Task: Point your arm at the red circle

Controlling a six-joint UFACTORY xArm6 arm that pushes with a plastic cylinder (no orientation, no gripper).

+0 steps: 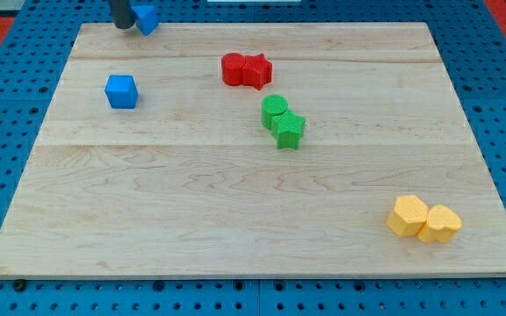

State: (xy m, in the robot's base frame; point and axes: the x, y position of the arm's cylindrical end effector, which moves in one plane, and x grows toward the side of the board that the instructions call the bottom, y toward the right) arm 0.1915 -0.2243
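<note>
My tip (123, 27) sits at the view's top left, at the far edge of the wooden board (235, 211). It is a bare dark rod end, holding nothing, touching or just beside a blue block (148, 18) on its right; that block's shape looks triangular, wholly inside the frame.

Red circle (233, 68): upper middle of the board, well apart from the tip, toward the view's right. A red star (257, 71) touches it on its right side.

Between tip and red circle: the blue block just right of the tip, then bare wood only. A blue cube (121, 91) lies below the tip, off that line.

Below the red pair: a green circle (275, 111), with a green star (289, 130) touching it lower right. Near the view's bottom right corner: two yellow blocks touching, a yellow hexagon-like block (408, 216) on the left and a yellow heart-like block (440, 225) on the right.

No containers on the board.

Board: pale planks, visible grain, seams running left to right. It lies on a blue pegboard surface (7, 105) with regular holes. Blocks have a matte look, with fine ridged faces.
</note>
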